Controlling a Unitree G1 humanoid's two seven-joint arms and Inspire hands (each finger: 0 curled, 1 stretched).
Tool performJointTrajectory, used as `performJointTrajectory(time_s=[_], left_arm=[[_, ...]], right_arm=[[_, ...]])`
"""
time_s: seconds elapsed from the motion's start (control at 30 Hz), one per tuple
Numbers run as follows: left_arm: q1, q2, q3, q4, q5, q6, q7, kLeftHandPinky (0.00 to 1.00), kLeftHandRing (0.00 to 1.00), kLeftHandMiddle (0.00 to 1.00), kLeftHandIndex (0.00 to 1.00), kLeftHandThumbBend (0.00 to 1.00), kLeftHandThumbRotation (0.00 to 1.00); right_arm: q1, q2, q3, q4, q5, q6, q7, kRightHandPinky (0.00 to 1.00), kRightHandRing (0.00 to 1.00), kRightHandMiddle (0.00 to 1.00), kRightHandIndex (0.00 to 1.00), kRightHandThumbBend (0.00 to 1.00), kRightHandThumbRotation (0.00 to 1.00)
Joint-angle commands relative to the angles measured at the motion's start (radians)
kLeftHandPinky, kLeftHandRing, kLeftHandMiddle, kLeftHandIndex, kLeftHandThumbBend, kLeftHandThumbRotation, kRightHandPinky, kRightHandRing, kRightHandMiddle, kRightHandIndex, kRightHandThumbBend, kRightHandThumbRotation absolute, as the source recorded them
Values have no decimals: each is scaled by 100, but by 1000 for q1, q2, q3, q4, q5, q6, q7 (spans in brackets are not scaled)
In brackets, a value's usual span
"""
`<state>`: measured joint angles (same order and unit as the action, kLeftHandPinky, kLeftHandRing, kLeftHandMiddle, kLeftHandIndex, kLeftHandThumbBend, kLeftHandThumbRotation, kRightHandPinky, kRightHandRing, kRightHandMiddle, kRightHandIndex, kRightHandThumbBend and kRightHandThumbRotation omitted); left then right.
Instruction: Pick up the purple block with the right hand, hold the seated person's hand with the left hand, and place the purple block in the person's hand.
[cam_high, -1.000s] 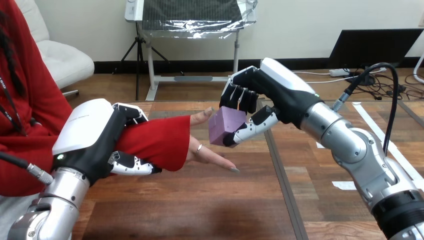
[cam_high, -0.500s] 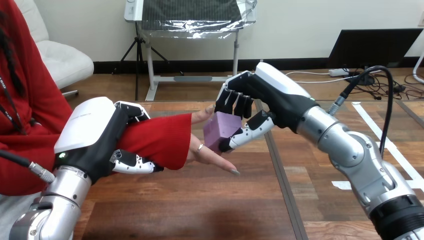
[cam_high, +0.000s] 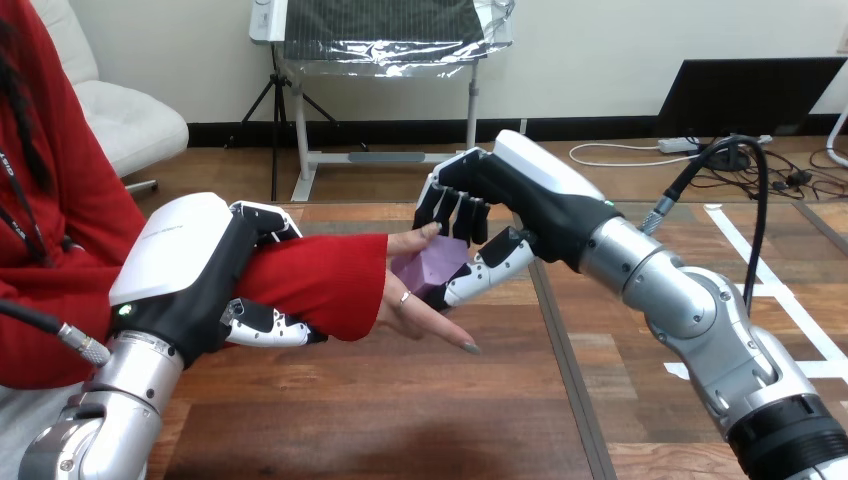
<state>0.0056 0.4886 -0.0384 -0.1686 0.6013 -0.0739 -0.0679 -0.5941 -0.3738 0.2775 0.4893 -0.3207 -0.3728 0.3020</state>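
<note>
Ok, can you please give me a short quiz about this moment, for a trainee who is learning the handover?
1. Which robot hand grips the purple block?
2. The left hand is curled round: A) the block; B) the person's forearm; C) nothing.
3. True or false: the block lies on the table.
Key: 1. the right hand; 2. B; 3. false, it is at the person's hand, in the right hand's fingers.

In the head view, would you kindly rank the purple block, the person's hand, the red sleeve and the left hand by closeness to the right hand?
1. Purple block, held in the right hand.
2. Person's hand, just under it.
3. Red sleeve, farther left.
4. Left hand, leftmost.
</note>
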Motion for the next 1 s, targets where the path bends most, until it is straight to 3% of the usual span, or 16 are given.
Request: performJointTrajectory(time_s=[0.0,0.97], left_arm=[[-68,-10,-2,-24,1,-22,25,36,40,44,44,85,0],[-52,-15,-8,-15,4,-19,28,37,41,44,45,85,0]], right_arm=[[-18,17,-9,-48,13,-12,5,34,36,41,44,75,0],[3,36,-23,-106,38,62,40,34,37,42,45,74,0]])
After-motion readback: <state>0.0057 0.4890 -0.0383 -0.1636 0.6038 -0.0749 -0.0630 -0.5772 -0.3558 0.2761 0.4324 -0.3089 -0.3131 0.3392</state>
